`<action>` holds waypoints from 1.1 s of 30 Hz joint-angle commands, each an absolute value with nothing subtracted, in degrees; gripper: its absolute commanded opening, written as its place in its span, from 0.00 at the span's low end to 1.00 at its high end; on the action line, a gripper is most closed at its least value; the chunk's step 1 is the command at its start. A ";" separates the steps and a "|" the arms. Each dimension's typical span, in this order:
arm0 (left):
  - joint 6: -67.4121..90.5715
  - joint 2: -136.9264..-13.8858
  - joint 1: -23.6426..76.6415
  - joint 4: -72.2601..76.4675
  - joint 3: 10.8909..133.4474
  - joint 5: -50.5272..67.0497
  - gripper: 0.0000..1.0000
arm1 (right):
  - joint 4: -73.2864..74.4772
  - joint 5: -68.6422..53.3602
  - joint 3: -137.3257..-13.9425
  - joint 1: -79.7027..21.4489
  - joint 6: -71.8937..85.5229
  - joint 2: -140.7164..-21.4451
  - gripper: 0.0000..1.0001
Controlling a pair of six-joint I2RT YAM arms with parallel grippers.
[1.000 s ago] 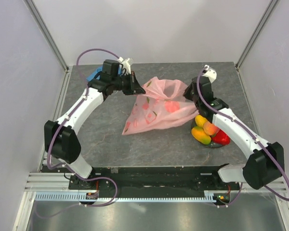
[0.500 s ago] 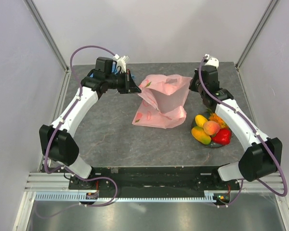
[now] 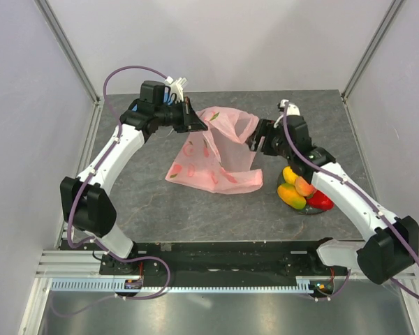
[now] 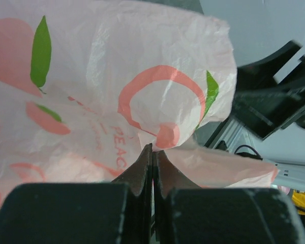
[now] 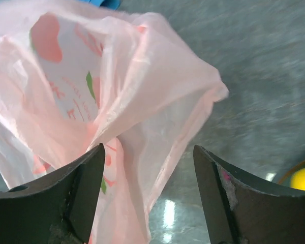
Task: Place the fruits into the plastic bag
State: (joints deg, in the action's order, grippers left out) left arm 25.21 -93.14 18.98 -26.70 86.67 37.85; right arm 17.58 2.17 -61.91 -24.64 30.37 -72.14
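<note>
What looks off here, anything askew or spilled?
Nothing spilled. The bag hangs crumpled from the left hand alone; the right hand is open at its other edge, so nothing holds the mouth wide. The fruits sit piled on the plate.

**Grey tabletop, a plate, a scrap of blue**

A mottled grey tabletop sits inside pale walls with aluminium corner posts. A dark round plate rests on its right side. At the far left, a blue sliver shows, mostly hidden.
</note>
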 commanded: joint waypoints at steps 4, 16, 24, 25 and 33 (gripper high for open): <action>28.39 -93.25 18.81 -21.89 87.45 40.52 0.02 | 9.14 0.53 -55.28 -26.89 37.53 -80.56 0.79; 31.38 -93.08 18.81 -17.23 85.61 40.34 0.02 | -6.59 -15.55 -54.67 -29.26 48.86 -92.37 0.82; 34.10 -92.37 18.81 -11.26 83.50 41.39 0.02 | -9.58 -17.67 -53.52 -30.50 50.89 -94.66 0.52; 34.28 -92.20 18.72 -10.64 83.15 41.57 0.02 | -9.49 -17.67 -53.79 -30.50 50.45 -94.66 0.45; 31.82 -90.79 18.46 -14.76 82.18 37.27 0.58 | 1.74 -4.33 -58.71 -30.50 47.99 -85.01 0.00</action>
